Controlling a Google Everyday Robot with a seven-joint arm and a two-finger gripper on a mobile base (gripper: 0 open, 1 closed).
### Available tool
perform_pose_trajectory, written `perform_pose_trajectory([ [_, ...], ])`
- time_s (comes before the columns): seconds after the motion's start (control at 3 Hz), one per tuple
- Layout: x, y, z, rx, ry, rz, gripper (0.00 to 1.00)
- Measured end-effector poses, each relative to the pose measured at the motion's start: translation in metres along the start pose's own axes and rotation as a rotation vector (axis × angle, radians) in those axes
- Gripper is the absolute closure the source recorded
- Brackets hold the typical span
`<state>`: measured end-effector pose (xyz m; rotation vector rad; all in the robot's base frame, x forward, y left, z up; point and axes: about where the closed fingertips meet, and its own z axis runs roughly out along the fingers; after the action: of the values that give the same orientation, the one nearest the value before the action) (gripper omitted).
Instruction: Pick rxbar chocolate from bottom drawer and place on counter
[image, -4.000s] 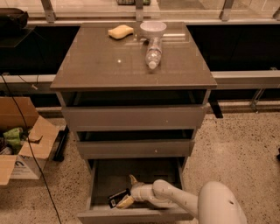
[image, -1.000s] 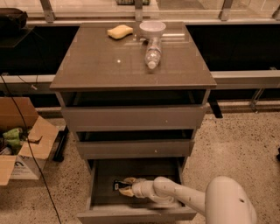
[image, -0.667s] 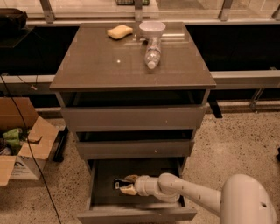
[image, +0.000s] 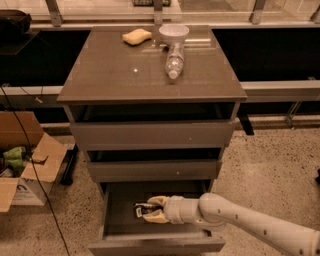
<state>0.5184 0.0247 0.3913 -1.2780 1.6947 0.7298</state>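
The bottom drawer (image: 120, 235) of the grey cabinet is pulled open. My gripper (image: 151, 209) reaches into it from the right on a white arm. Its cream fingers (image: 156, 216) are closed around the rxbar chocolate (image: 140, 209), a small black bar with a white label patch, which pokes out to the left of the fingers. I cannot tell if the bar still touches the drawer floor. The counter (image: 125, 70) is the glossy grey-brown top of the cabinet.
On the counter lie a clear plastic bottle (image: 173, 61), a white bowl (image: 173, 34) and a yellow sponge (image: 136, 36) toward the back. The two upper drawers (image: 150, 135) are slightly open. An open cardboard box (image: 22, 160) stands on the floor at left, with cables beside it.
The gripper has moved from the drawer's left front toward its middle and closed on the bar. The arm now stretches in from further right.
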Motion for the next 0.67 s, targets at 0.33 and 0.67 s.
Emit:
perform_pose_trajectory([
  [0.33,-0.064,0.006,-0.062,0.034,-0.042,-0.132,1.0],
  [0.67,-0.179,0.02,-0.149,0.115,-0.101,-0.283,1.0],
])
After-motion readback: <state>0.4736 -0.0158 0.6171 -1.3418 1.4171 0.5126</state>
